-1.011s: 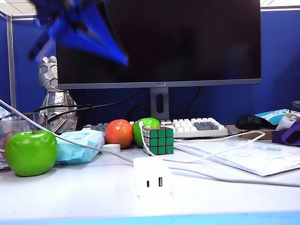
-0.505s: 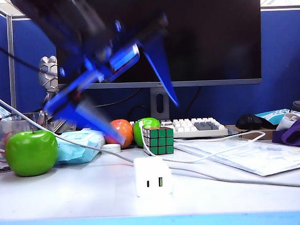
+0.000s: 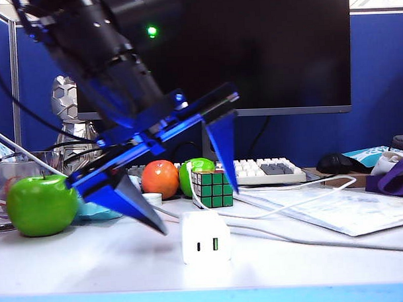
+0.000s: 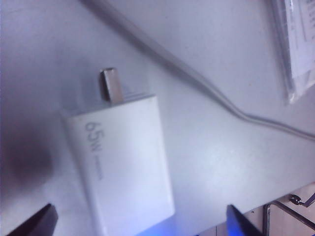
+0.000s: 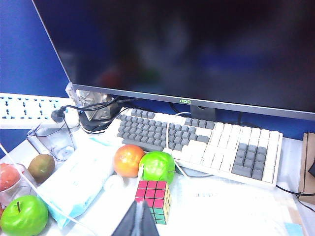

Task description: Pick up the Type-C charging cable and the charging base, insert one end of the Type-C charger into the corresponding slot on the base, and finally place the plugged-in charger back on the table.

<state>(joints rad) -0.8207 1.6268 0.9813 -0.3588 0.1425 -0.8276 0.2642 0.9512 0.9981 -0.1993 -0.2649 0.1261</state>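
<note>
Left gripper (image 3: 193, 207) is spreading wide, straddling the charging base (image 3: 204, 237) on the bench (image 3: 93, 267) for grasping; right gripper (image 5: 137, 222) is hanging closed, empty, above.

The left claw (image 3: 197, 211) has blue triangular fingers (image 3: 222, 147) on a black arm (image 3: 98, 42) with a green light (image 3: 151, 31).

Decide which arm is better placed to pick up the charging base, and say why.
Left. Its open pincer straddles the charging base on the table. The right pincer is shut, high in front of the Rubik's cube.
</note>
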